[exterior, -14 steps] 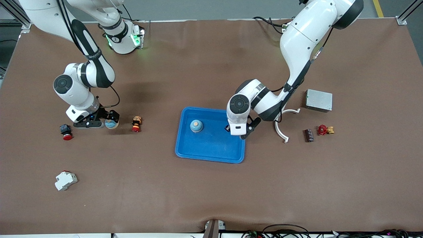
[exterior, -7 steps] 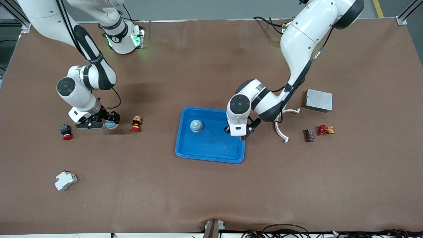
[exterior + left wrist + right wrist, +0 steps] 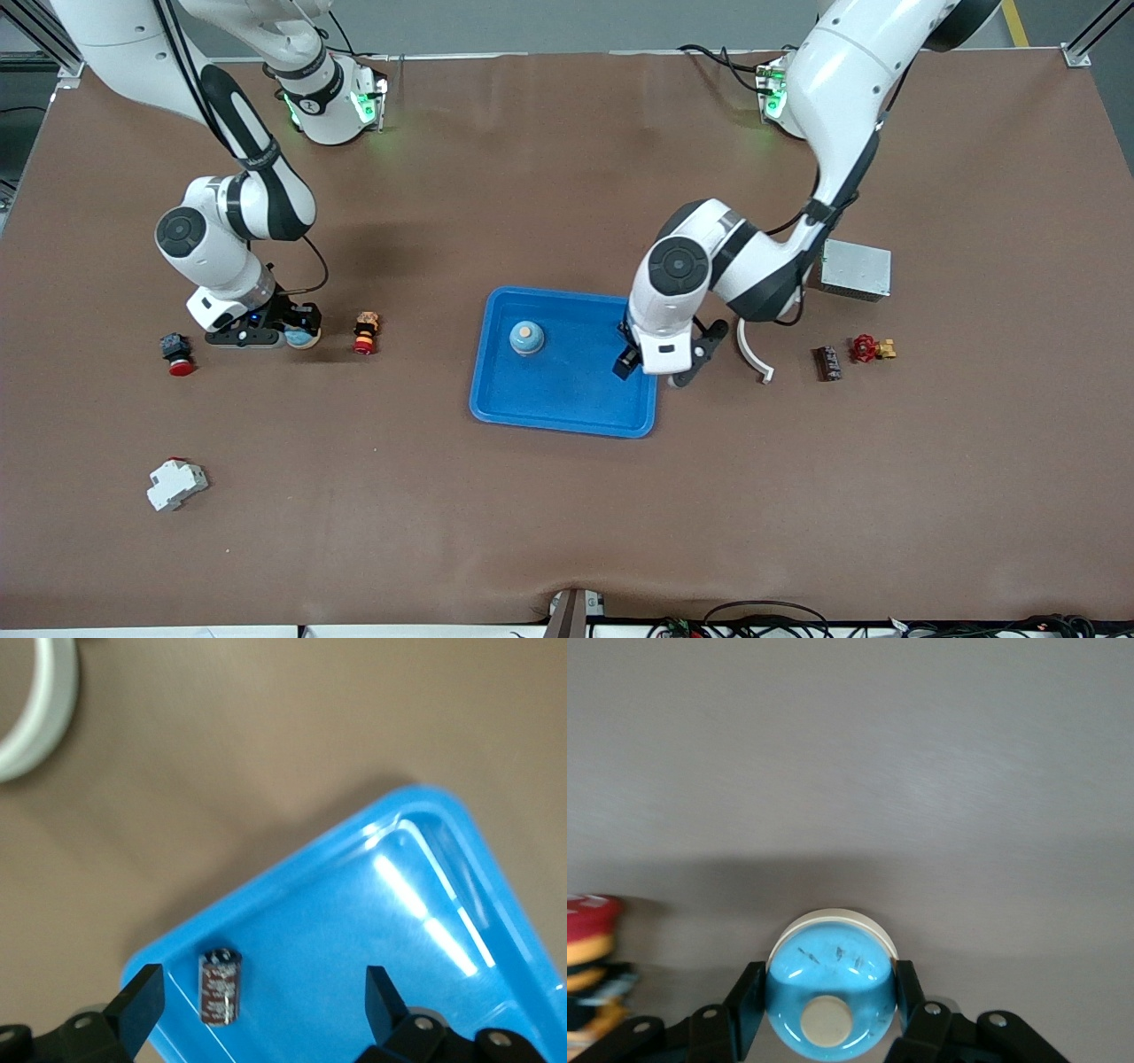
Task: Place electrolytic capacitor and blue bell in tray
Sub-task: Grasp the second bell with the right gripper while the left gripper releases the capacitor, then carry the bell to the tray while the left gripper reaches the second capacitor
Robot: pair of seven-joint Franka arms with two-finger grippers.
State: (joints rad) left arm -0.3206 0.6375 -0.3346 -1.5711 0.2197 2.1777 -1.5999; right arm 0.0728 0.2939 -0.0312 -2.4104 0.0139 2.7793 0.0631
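The blue tray (image 3: 567, 400) lies mid-table. One blue bell (image 3: 526, 338) with a tan button stands in it. A dark brown electrolytic capacitor (image 3: 220, 986) lies on the tray floor (image 3: 354, 930) close to a corner; the front view hides it under the left hand. My left gripper (image 3: 261, 1005) hangs open over that corner (image 3: 656, 367), its fingers well clear of the capacitor. Toward the right arm's end, my right gripper (image 3: 268, 336) is shut on a second blue bell (image 3: 831, 988), which sits low at the table (image 3: 303, 336).
A red-capped push button (image 3: 177, 353) and an orange-and-red one (image 3: 364, 332) flank the right gripper. A white breaker (image 3: 175, 484) lies nearer the camera. By the left arm lie a white curved piece (image 3: 755, 354), a dark part (image 3: 827, 363), a red valve (image 3: 871, 348) and a grey box (image 3: 855, 268).
The left gripper opened, let the capacitor go in the tray and drew toward its own end. The right gripper shut on the bell on the table.
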